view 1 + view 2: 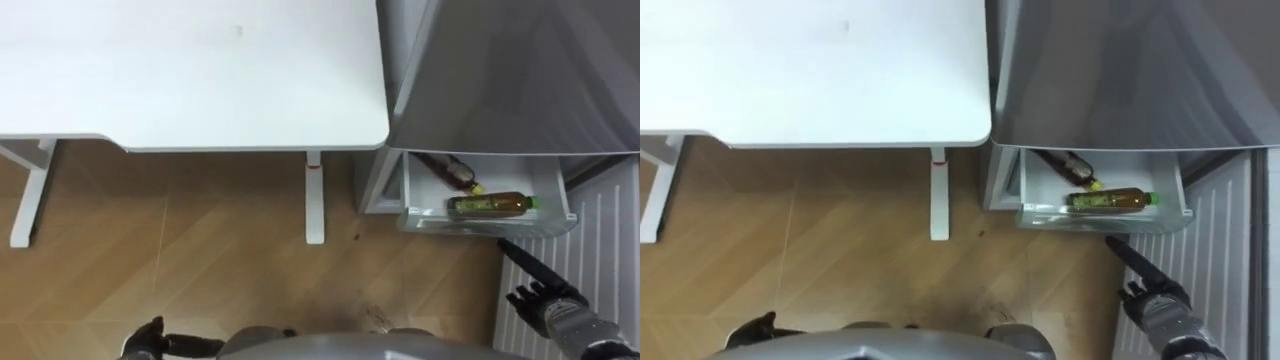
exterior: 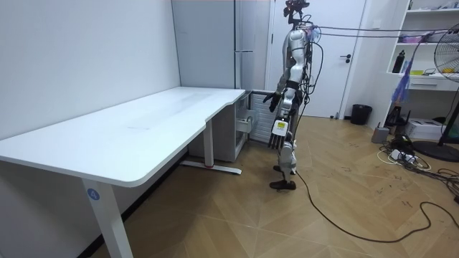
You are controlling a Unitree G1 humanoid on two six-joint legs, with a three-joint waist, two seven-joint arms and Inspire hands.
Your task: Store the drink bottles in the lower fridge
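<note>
Where the drawer (image 1: 562,196) juts open under the fridge (image 1: 520,80), two drinks lie inside. A green-labelled bottle (image 1: 488,205) lies flat along the front wall. A brown bottle (image 1: 450,171) lies at its 11 o'clock, slanted, with its far end hidden beneath the fridge's edge. The right robot hand (image 1: 550,305) hovers at the drawer's 6 o'clock, released, fingers straight. The table (image 1: 200,70) edge nearly meets the fridge. Open floor (image 1: 200,250) spreads around the table leg (image 1: 315,200). The left robot hand (image 1: 148,338), at 7 o'clock, is cut off and its grip cannot be told.

Rear bottle (image 1: 456,172) half behind fridge body (image 1: 520,90)
</note>
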